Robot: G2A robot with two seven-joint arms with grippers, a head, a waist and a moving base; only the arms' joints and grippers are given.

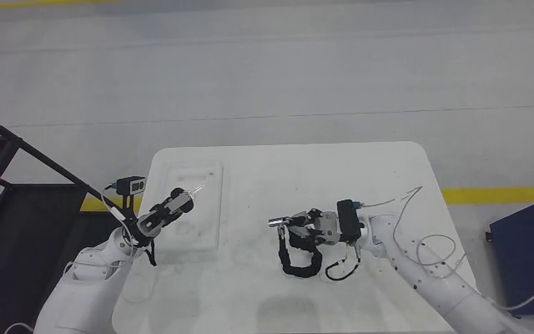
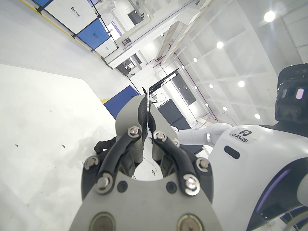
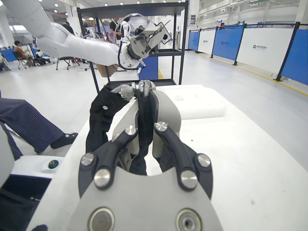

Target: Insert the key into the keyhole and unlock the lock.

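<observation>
We see one white table (image 1: 400,175). At its left end it carries one container, a white foam tray (image 1: 206,227) with two shallow moulded hollows in its top, which we make out best from the right wrist view. The lock and the key are not in the hollows; each is held up in a gripper.

Next in size is the single lock (image 1: 294,250), which has a black sleeved cable loop ending in a short metal cylinder. It sits near the middle of the table, in the right gripper (image 1: 310,224). That gripper's fingers are pressed together on the black cable just behind the metal head, and the head pokes out past the fingertips toward the other arm. The rest of the loop droops to one side and down. We cannot tell whether it touches the tabletop.

The smallest thing is the one key (image 1: 197,190), held above the foam tray (raised off it, going by the right wrist view) and well apart from the lock. The left gripper (image 1: 182,199) holds it, with its fingers drawn in tight on the flat dark bow and only that thin plate between them. The blade sticks out beyond the fingertips. The key and the keyhole are not touching, and open table lies between the two grippers.

In all we count one table, one tray with two hollows, one lock, one key and two grippers, each with something in its grasp.
</observation>
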